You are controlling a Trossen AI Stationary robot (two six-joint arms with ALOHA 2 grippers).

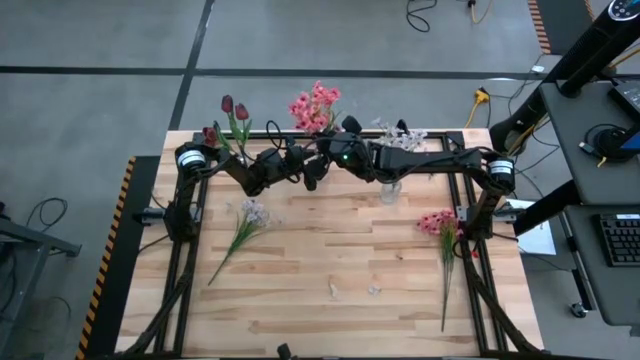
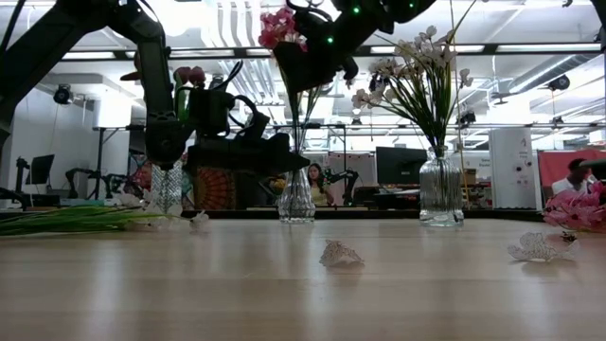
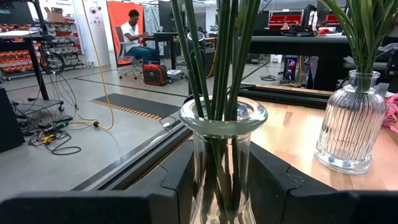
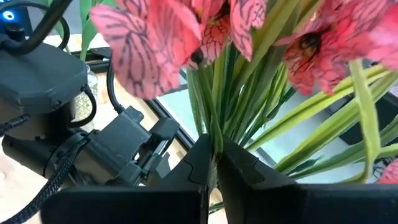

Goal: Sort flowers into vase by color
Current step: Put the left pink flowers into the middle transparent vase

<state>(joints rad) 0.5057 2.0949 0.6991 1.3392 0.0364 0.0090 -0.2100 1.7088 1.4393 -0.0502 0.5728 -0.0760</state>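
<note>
Three glass vases stand along the far edge. The left vase (image 2: 166,189) holds dark red tulips (image 2: 189,76), the middle vase (image 2: 296,199) holds pink blooms (image 2: 282,26), and the right vase (image 2: 440,189) holds white sprays (image 2: 417,62). My left gripper (image 3: 221,183) is at the middle vase, one finger on each side. My right gripper (image 4: 212,163) is above that vase, shut on the pink flowers' stems. A white-lavender spray (image 1: 245,222) and a pink flower (image 1: 440,225) lie flat on the table. My left gripper holds the middle vase by its body just under the rim (image 3: 205,168), between the two fingers (image 3: 177,186), coming in level from the table's left. The vase stands upright on the table. My right gripper pinches the bunch of green stems (image 4: 214,134) just below the pink blooms, fingers across the stems. The stems run down into the middle vase (image 3: 217,74).
Fallen petals lie on the table's near middle (image 2: 341,254) (image 2: 540,248). The loose spray's long stem points toward the near left (image 1: 215,275), and the pink flower's stem runs toward the near edge (image 1: 445,310). A dark frame (image 1: 180,240) borders the wooden table top.
</note>
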